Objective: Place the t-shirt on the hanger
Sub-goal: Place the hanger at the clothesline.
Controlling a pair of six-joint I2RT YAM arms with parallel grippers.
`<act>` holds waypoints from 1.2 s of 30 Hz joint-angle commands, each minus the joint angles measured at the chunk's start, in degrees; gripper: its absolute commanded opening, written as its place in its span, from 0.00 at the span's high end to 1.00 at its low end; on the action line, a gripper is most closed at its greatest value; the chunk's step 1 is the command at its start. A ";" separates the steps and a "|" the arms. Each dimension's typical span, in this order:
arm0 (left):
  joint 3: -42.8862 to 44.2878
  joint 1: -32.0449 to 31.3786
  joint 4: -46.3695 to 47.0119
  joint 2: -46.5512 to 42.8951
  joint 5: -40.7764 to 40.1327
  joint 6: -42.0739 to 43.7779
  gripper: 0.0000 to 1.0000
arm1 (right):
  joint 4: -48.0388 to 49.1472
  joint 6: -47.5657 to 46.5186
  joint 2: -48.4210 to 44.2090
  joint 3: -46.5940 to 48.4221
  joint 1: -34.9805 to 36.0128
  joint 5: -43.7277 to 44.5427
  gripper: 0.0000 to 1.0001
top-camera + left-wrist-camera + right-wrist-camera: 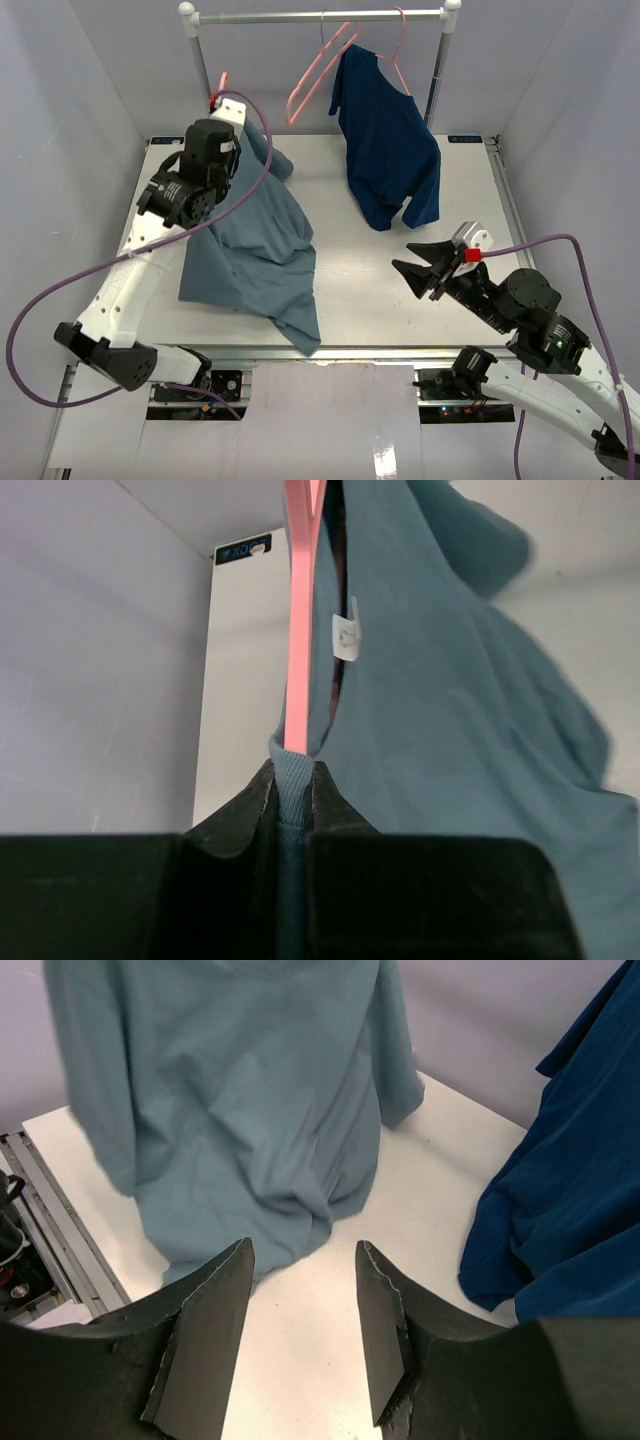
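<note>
T-shirt [255, 250] is hanging limp by its collar, in front of the rail's left half and nearer the arms, hem trailing on the table [380, 290]. The left gripper [292, 777] is pinching the ribbed collar, where the hanger [298, 610] is entering the neck. In front of the rail's right half, the right gripper [302, 1250] is hovering, jaws spread and empty. Judged: light, soft cloth, sagging and slipping easily; collar ribbing and shoulder seams are offering the firmest hold.

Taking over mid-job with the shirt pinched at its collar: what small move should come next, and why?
Probably ease the open right gripper forward toward the t-shirt to tug it down. The left gripper is shut on its collar, with the hanger rising at the neck opening, while the hem drapes on the table.
</note>
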 commanded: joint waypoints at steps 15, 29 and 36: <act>27.69 6.42 14.12 16.27 14.04 -1.42 1.00 | -0.29 2.97 -1.60 -0.94 -0.07 -7.85 0.49; 24.34 9.88 26.49 21.04 18.22 0.51 1.00 | 1.56 4.25 -6.67 -3.76 -0.07 -9.68 0.49; 26.65 11.60 28.72 24.40 21.00 -0.79 1.00 | 1.55 4.39 -6.61 -4.23 -0.11 -10.65 0.49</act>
